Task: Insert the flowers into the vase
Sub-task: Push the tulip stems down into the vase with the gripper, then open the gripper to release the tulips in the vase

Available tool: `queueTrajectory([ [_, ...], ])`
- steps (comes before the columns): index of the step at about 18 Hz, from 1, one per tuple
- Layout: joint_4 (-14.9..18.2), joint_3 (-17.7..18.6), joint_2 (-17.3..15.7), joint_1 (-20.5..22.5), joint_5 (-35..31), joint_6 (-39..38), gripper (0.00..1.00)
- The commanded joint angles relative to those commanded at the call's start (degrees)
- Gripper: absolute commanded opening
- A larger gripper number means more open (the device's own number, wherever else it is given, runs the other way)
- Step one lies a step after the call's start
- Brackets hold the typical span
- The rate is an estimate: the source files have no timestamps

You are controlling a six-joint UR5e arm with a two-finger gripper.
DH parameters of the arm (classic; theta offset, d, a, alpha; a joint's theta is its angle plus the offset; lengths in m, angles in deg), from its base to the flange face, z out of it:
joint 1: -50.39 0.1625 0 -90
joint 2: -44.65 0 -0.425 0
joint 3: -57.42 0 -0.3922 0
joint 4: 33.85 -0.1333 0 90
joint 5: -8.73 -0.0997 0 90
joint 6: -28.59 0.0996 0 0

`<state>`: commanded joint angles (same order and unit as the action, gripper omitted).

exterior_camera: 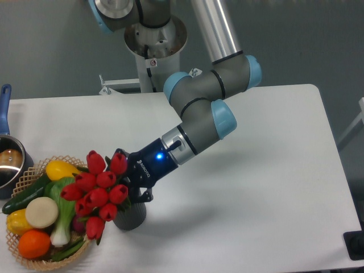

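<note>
White bench [256,187] with rounded corners. Resting directly on it — a dark ribbed vase [129,218] near the front edge, a woven basket [34,250] of vegetables just beside it at the left, and a blue-handled pot [7,165] at the left edge.
</note>
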<state>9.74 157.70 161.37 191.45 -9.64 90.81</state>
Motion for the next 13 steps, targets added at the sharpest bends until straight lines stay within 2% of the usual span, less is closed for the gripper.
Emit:
queueTrajectory([
  [1, 0.0, 0.3, -0.1, 0.2, 0.0, 0.2, 0.24],
  [7, 0.0, 1.7, -1.0, 1.0, 0.0, 0.0, 0.53],
  [10, 0.0, 2.3, -1.3, 1.3, -0.1, 0.1, 0.74],
  [13, 0.0, 4.3, -3.4, 2.3, -0.9, 0.0, 0.93],
])
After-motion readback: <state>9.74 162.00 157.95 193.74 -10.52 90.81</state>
